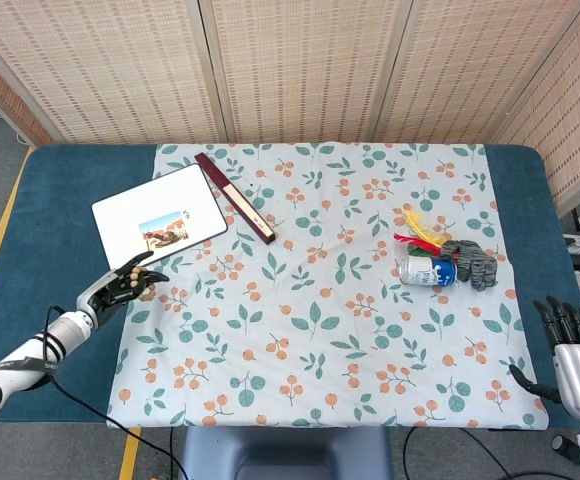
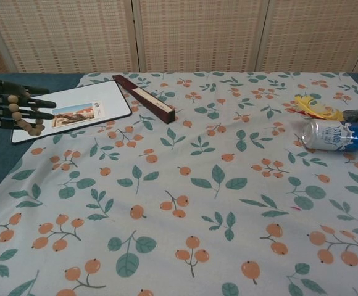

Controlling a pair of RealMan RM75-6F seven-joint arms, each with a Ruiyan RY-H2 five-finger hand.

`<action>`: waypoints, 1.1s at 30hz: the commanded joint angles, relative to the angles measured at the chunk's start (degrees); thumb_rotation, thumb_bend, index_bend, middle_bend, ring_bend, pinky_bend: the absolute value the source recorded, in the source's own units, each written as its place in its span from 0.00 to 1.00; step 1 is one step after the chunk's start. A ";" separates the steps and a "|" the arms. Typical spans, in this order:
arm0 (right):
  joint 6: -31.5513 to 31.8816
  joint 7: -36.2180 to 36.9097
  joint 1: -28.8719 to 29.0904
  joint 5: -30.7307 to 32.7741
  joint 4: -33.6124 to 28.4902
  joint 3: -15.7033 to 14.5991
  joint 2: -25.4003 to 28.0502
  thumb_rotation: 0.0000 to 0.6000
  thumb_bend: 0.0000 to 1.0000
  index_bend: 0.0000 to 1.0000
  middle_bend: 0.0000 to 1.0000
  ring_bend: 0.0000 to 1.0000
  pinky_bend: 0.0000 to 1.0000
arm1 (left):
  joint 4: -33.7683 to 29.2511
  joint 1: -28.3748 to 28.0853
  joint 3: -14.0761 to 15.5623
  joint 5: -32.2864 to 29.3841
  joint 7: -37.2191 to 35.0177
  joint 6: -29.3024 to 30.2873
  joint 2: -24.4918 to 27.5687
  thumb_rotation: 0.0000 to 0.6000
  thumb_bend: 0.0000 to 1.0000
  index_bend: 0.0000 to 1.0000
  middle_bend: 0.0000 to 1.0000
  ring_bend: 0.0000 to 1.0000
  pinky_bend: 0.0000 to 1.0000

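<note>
A blue table (image 1: 70,190) fills the room in front of woven reed screens (image 1: 300,65), and a leaf-and-berry cloth (image 1: 320,320) covers most of it. At the cloth's left edge the left hand (image 1: 120,288) holds a string of wooden beads (image 2: 20,114) draped over its outstretched fingers. Just beyond it lies a white board (image 1: 158,215), then a dark red box (image 1: 235,198). The right hand (image 1: 573,350) hangs past the table's right side, fingers spread, holding nothing; a can (image 1: 428,271) lies well to its left.
</note>
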 commanded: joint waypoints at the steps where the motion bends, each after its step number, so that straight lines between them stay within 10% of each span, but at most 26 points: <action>1: -0.14 -0.05 0.03 0.13 -0.01 -0.01 0.02 0.69 0.15 0.00 0.00 0.00 0.00 | 0.15 0.63 -0.73 -1.21 0.02 -0.24 -0.64 1.00 0.53 0.03 0.35 0.16 0.00; 19: 0.29 0.18 -0.25 -0.56 -0.50 -0.28 0.45 0.69 0.15 0.00 0.00 0.00 0.00 | -2.35 -0.93 3.99 -5.09 -3.19 7.93 1.22 0.94 0.49 0.31 0.63 0.23 0.00; 33: 0.81 0.29 -0.57 -1.20 -0.73 -0.47 0.71 0.69 0.15 0.00 0.00 0.00 0.00 | -3.35 -1.41 5.43 -5.24 -5.32 9.82 1.81 0.73 0.78 0.37 0.68 0.25 0.00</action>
